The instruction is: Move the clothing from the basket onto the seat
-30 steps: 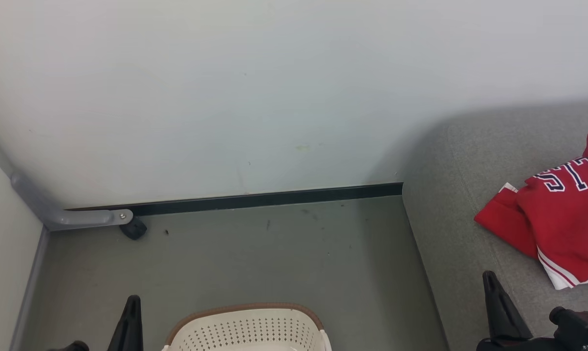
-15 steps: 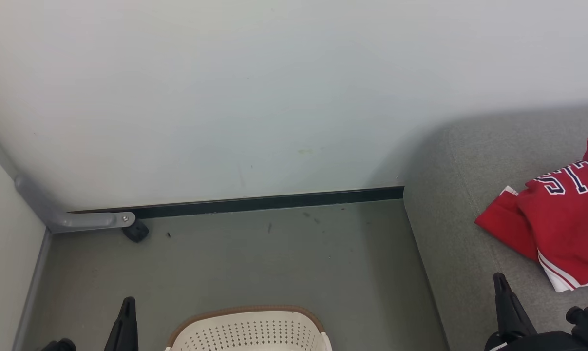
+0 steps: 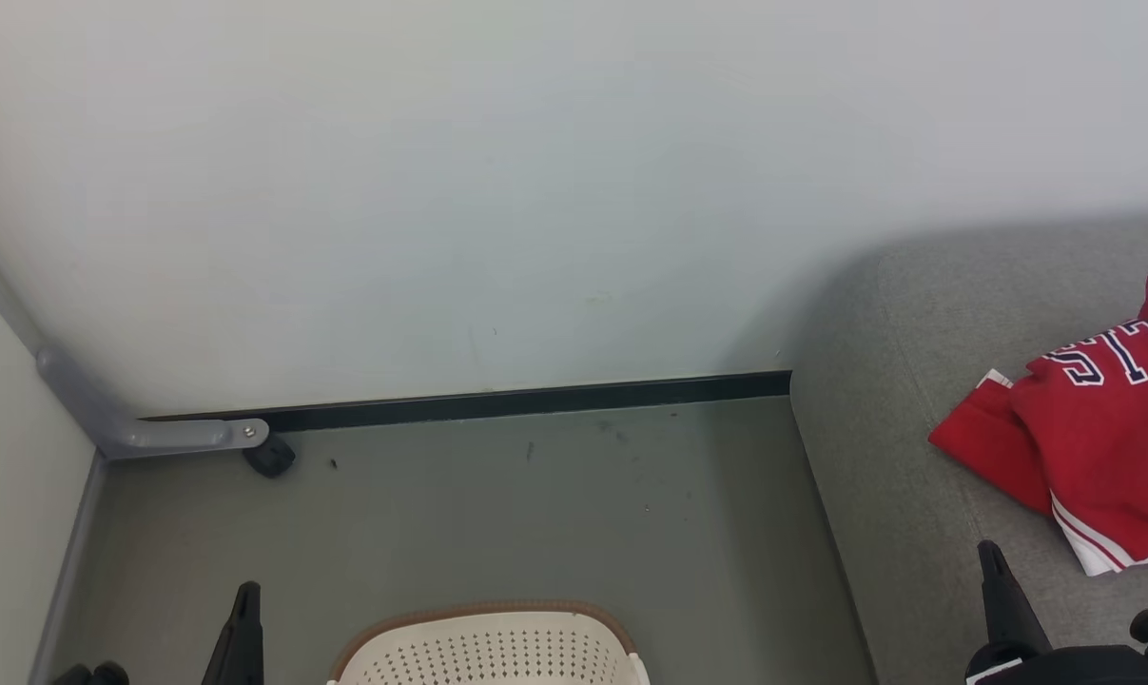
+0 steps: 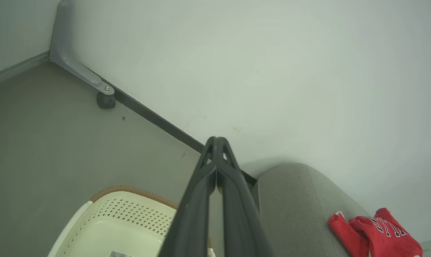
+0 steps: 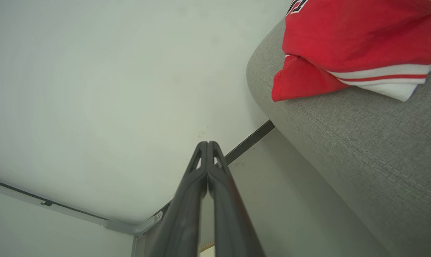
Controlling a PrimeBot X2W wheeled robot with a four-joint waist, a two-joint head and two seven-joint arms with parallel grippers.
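Observation:
The clothing (image 3: 1097,438) lies in a heap on the seat (image 3: 897,457) at the right: a red jersey (image 5: 354,39) with white trim and dark lettering, and plain red cloth (image 3: 982,447) poking out from under it. The cream basket (image 3: 488,647) with its brown rim stands on the floor at the bottom centre. In the left wrist view the part of the basket (image 4: 129,217) that shows holds no cloth. My left gripper (image 4: 217,142) is shut and holds nothing, left of the basket. My right gripper (image 5: 207,146) is shut and empty, over the seat's front part, short of the jersey.
A pale wall with a dark skirting strip (image 3: 535,401) closes the back. A grey bracket with a black stopper (image 3: 269,457) sits in the left corner. Grey floor (image 3: 535,514) lies between basket, wall and seat.
The whole head view has slid slightly down, so the camera moved. Both grippers have sunk lower in it, the right one also drifting right. The clothing and basket lie as before.

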